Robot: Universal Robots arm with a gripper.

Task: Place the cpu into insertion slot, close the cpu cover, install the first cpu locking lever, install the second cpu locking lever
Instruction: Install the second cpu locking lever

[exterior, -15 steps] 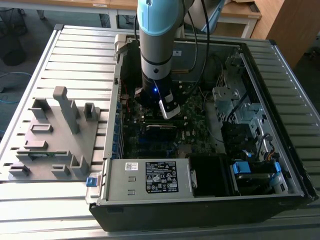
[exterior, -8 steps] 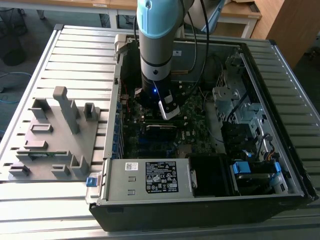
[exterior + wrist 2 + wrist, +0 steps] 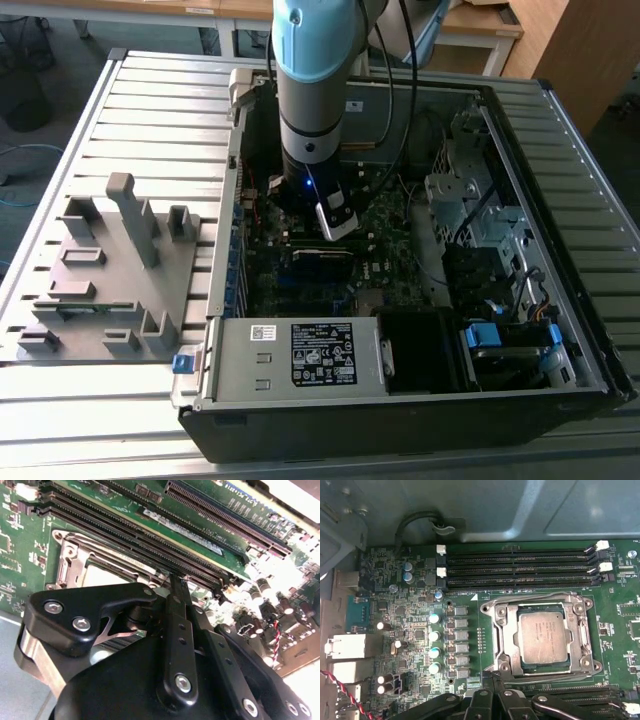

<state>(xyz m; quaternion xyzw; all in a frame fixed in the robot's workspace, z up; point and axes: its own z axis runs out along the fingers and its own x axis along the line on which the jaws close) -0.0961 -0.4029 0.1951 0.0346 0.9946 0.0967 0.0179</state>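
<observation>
Black gripper [image 3: 175, 587] fingers look pinched together, holding nothing, just beside the insertion slot [image 3: 494, 630]; the cpu [image 3: 542, 637] sits inside, the cpu cover [image 3: 582, 630] looks down

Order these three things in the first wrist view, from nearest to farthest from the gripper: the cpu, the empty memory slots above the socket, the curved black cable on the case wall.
1. The cpu, seated in the insertion slot just beyond the gripper.
2. The empty memory slots, past the socket's far edge.
3. The curved black cable, on the grey case wall beyond the board.
</observation>
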